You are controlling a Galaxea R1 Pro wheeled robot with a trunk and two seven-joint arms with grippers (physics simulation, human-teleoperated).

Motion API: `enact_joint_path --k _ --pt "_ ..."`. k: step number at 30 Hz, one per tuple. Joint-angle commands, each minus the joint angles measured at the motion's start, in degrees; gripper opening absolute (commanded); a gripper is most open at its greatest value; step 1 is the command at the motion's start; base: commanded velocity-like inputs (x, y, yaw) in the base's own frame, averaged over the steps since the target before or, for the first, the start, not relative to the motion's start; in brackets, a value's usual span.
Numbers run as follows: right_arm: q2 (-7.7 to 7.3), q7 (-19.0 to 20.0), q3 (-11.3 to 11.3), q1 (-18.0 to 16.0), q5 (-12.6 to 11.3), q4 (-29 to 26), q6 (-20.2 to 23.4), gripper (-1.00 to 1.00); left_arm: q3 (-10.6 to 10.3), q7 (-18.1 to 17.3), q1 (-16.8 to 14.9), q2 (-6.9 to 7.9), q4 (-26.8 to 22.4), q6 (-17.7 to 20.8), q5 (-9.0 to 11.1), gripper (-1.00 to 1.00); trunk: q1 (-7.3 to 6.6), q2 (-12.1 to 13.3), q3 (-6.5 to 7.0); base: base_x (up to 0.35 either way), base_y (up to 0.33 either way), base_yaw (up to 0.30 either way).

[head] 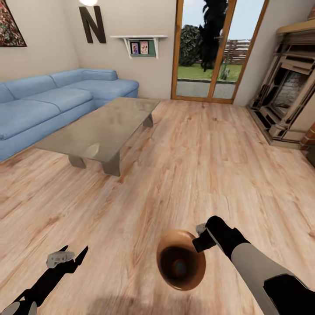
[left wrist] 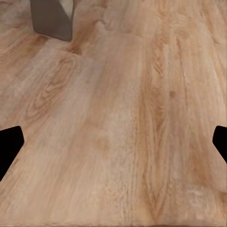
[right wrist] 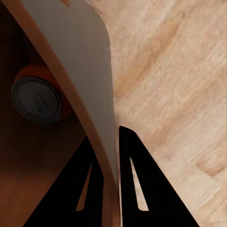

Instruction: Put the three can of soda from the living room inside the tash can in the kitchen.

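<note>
Nearest you, your right gripper (head: 202,238) is clamped on the rim of the bin (head: 180,260), one finger inside the wall and one outside, as the right wrist view shows (right wrist: 112,175); the bin (right wrist: 90,94) hangs off the floor, tilted so that you look into its brown inside, with its pale grey outside turned toward the floor (right wrist: 175,90). Down in the bin lies one orange can (right wrist: 41,94), its dark end toward the wrist camera; from the head view you see it as a small reddish spot (head: 179,265) at the bottom. Whether any other can lies in there you cannot tell. Your left gripper (head: 75,257) hangs low over the bare wood floor (head: 183,166) with its fingers spread apart and nothing between them; in the left wrist view the two black fingertips (left wrist: 9,144) stand at the picture's edges with floor between, and a grey table leg (left wrist: 52,18) shows beyond. Farther on stands the glass coffee table (head: 103,129), its top bare. Behind it runs the blue sofa (head: 48,103) along the left wall, with the black letter N (head: 92,24) above and a small shelf (head: 140,43) beside it. At the far wall is the glass door (head: 214,48), and the fireplace (head: 286,96) stands at the right.
</note>
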Motion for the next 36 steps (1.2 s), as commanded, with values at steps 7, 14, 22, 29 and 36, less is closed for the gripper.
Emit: enact_joint_path --k 7,14,22,29,36 --pt "0.20 0.34 -0.12 0.01 -1.64 -0.01 0.33 -1.00 0.00 0.00 0.00 0.00 0.01 -0.01 0.00 1.00 0.00 0.00 0.01 0.000 0.318 0.254" --pt "0.32 0.34 -0.12 0.06 -1.64 -0.01 0.32 -1.00 0.00 -0.06 0.00 0.00 0.03 -0.01 0.00 1.00 0.00 0.00 0.01 0.000 0.318 0.254" --pt "0.67 0.34 -0.10 0.11 -1.64 -0.01 0.33 -1.00 0.00 -0.09 0.00 0.00 0.09 -0.09 0.00 1.00 0.00 0.00 0.01 0.066 0.318 0.254" --pt "0.91 0.34 -0.09 0.33 -1.56 -0.01 0.31 -1.00 0.00 -0.09 0.00 0.00 0.09 -0.09 0.00 1.00 0.00 0.00 0.01 0.136 0.316 0.254" --pt "0.95 0.34 0.22 0.36 -1.62 -0.01 0.33 -1.00 0.00 -0.09 0.00 0.00 0.09 -0.02 0.00 1.00 0.00 0.00 0.01 0.228 0.257 0.254"
